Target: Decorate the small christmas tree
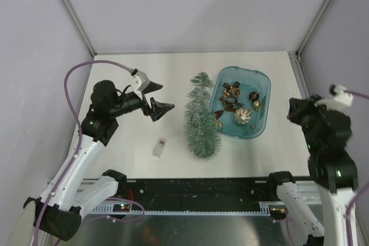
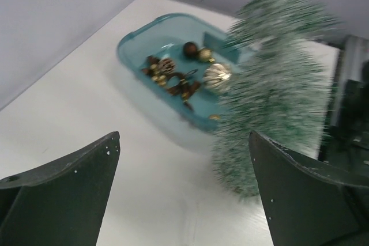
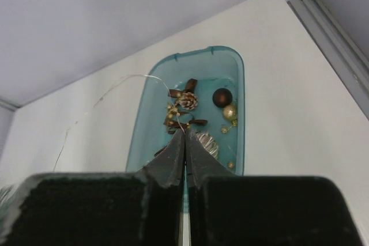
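We see the small christmas tree (image 1: 202, 122) standing upright on the white table (image 1: 127, 142), just left of the blue tray (image 1: 253, 76) and near the middle of the table. It stands between the left gripper (image 1: 164, 97) and the tray, and in the left wrist view its bristles cover the tray's nearer right end. The left gripper hangs above the table to the tree's left, its two fingers (image 2: 63, 194) spread wide with nothing between them. The right gripper (image 3: 184, 142) hangs to the right of the tray with its fingers (image 3: 199, 154) pressed together. A thin wire (image 3: 138, 76) arcs above the tray and runs down toward the tips; we cannot tell whether they pinch it. We count one tree and one tray. In the tray we count one dark brown ball (image 3: 222, 97), one gold ball (image 3: 230, 112), one pine cone (image 3: 187, 101) and one pale ribbed ornament (image 3: 207, 142). There are also several brown bows (image 3: 190, 84) and a few small gold beads, too tangled and too small to number. One small clear piece (image 1: 159, 147) lies alone on the table, near the tree's base on its left.
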### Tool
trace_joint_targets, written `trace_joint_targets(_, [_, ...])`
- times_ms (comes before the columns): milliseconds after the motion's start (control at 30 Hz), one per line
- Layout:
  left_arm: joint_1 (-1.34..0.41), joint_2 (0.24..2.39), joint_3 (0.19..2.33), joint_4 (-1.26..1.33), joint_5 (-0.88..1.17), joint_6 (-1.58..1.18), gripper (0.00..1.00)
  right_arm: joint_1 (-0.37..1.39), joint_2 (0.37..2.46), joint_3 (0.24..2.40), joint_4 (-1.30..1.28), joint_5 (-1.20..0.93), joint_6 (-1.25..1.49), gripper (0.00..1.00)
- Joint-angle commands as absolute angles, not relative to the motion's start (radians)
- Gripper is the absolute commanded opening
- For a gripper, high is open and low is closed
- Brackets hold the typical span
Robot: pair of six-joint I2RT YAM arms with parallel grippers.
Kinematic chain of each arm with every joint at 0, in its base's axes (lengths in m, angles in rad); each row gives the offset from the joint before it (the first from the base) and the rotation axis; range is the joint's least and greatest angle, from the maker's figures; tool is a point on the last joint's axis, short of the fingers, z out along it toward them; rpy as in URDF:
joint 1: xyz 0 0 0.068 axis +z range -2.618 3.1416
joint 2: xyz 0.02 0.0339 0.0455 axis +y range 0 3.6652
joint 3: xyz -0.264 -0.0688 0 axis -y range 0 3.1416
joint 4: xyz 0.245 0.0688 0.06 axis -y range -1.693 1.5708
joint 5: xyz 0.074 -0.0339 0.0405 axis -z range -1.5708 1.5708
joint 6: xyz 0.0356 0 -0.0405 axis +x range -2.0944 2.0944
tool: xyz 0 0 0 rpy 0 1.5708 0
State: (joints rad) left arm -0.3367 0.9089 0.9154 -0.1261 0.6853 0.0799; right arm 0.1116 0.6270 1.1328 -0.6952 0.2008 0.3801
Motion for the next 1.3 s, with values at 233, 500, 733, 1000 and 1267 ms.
trace_joint_targets(233, [-0.338,0.88,1.079,-0.204,1.032,-0.052,0.95,-0.016,0.318,1.193,-0.799,-0.629,0.422,0.0])
trace_joint_targets(500, [-0.379,0.859,1.056,-0.154,1.125,-0.048,0.95,-0.043,0.33,1.204,-0.422,-1.039,0.714,0.0])
trace_joint_targets(733, [-0.457,0.896,1.011,0.039,1.181,-0.16,0.97,-0.063,0.39,1.204,-0.216,-1.069,0.847,0.0])
trace_joint_targets(1000, [-0.526,0.947,1.014,0.31,1.188,-0.327,0.97,-0.099,0.464,1.204,-0.017,-1.047,0.959,0.0])
trace_joint_targets(1267, [-0.622,1.078,1.191,0.291,1.106,-0.323,0.9,-0.112,0.466,1.195,-0.015,-1.033,0.914,0.0])
